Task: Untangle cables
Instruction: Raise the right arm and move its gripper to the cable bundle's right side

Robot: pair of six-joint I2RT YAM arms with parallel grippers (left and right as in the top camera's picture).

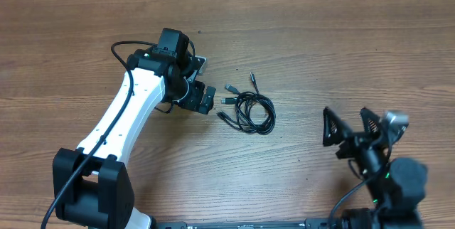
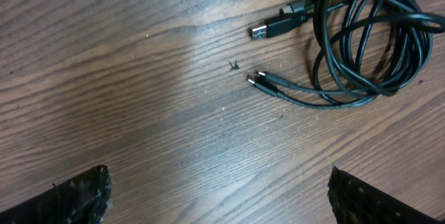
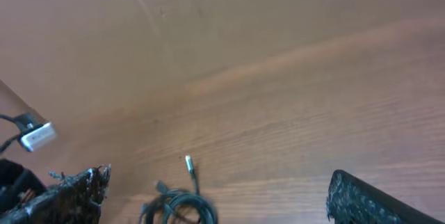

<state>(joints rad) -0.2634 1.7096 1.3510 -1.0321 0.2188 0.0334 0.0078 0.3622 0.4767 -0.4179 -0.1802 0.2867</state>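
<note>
The cables [image 1: 252, 109] lie as one tangled bundle of thin black loops in the middle of the wooden table, with several small plugs sticking out on its left and top. In the left wrist view the bundle [image 2: 368, 40] sits at the top right, plugs pointing left. My left gripper [image 1: 205, 94] is open and empty, just left of the bundle; its fingertips frame bare wood [image 2: 219, 196]. My right gripper [image 1: 350, 128] is open and empty, well to the right of the bundle. The right wrist view shows the blurred cables [image 3: 182, 206] and a silver-tipped plug far ahead.
The wooden table [image 1: 341, 51] fills the views. A white tag or connector [image 3: 37, 135] on the left arm shows at the left of the right wrist view. The left arm's white link [image 1: 124, 119] runs from the bottom left.
</note>
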